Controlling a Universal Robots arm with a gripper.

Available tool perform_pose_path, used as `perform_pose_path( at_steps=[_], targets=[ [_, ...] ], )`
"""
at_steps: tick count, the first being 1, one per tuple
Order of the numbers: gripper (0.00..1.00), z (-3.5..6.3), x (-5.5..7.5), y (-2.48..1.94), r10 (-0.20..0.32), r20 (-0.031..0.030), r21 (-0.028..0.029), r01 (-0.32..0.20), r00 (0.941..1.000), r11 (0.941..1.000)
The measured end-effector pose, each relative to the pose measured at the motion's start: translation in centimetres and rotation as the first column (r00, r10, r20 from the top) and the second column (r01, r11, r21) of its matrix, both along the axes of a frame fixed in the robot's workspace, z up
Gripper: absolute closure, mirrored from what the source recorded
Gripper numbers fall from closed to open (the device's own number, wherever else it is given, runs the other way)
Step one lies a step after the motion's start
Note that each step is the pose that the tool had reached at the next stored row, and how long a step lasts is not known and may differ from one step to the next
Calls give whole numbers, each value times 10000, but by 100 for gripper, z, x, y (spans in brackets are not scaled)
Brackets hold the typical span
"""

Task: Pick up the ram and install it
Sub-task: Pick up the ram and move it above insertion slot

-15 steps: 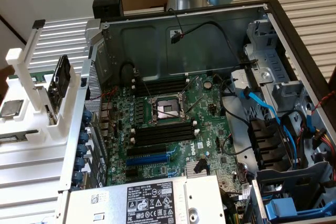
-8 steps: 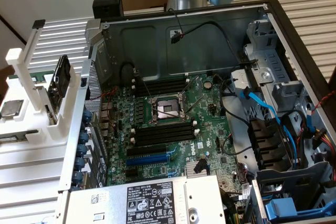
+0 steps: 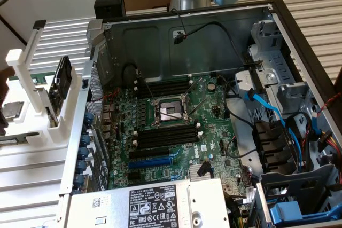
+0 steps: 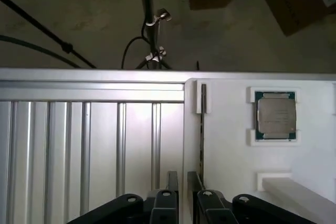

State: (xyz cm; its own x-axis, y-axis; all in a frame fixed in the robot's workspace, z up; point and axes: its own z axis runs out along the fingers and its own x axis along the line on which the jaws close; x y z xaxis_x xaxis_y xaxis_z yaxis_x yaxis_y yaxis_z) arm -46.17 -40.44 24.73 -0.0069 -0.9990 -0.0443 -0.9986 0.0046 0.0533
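Ribbed table (image 4: 84, 145) brushed metal; white holder (image 4: 226, 145) matt plastic; processor lid (image 4: 276, 116) dull metal; hand (image 4: 182, 176) matt black.

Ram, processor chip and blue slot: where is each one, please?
ram (image 4: 202, 129): wrist view, middle of its thin edge.
processor chip (image 4: 276, 116): wrist view, centre of its metal lid.
blue slot (image 3: 154, 160): exterior view, middle of its length.

Ram (image 4: 202, 129): thin dark stick, seen edge-on, standing upright on its long edge in a slot of the white holder (image 4: 226, 156). Runs straight fwd from the gripper (image 4: 182, 181), near end right by its tips, slightly off-centre.
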Motion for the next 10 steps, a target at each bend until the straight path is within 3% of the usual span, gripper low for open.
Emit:
perform_pose_path(
  at_steps=[1, 5, 6, 7, 10],
  targets=[
    [74, -17, 22, 0, 8, -3, -1, -8, 10000, 10000],
    [74, -63, 47, 32, 91, -3, 15, -91, 10000, 10000],
    [74, -70, 46, 45, 119, -1, 37, -119, 9999, 9999],
    [74, -95, 47, 78, 193, 2, 123, -193, 9998, 9997],
    [74, -125, 46, 115, 258, 1, 199, -258, 9997, 9995]
  ],
)
